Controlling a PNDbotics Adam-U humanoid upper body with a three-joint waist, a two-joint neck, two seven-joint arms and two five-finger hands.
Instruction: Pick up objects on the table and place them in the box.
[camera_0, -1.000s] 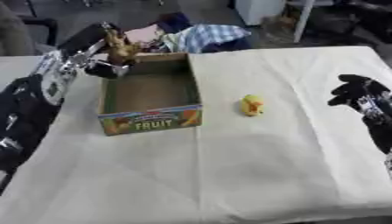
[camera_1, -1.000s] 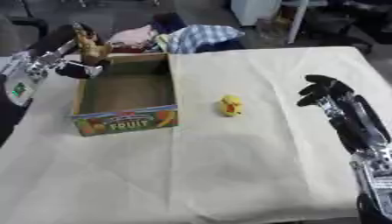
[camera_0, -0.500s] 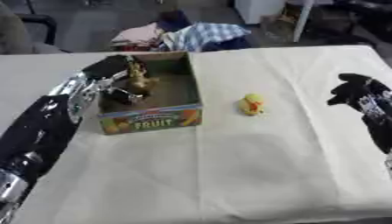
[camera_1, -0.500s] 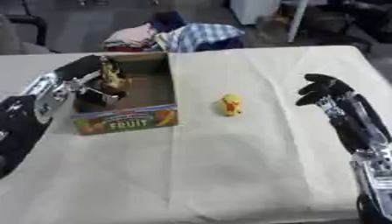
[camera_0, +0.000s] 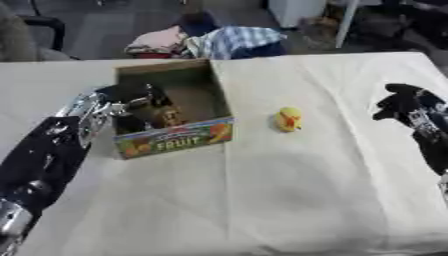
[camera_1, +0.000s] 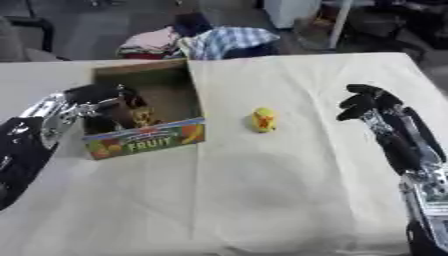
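Step in hand: releasing a small brown figure (camera_0: 166, 116) into the box (camera_0: 175, 141), a cardboard carton with FRUIT printed on its front wall.
Left robot hand (camera_0: 122, 102): reaches over the box's left wall, fingers opening to let go of the brown figure, which sits low inside the box, near the front wall.
Right robot hand (camera_1: 363, 102): idle at the right edge of the bench (camera_1: 262, 190), fingers loosely curled, gripping nothing, well apart from everything.
Yellow toy (camera_1: 263, 120): lies on the cloth-covered bench just right of the box, between the box and the right robot hand; not yet collected.
Doing it well: judging by the pose, the figure should be let go only once it rests on the box floor; the fingers should then part and lift straight up so they do not catch the left wall or drag the box.
Risk: the carton looks light and may shift if nudged.
Next, probably: the yellow toy, closer to the right robot hand.
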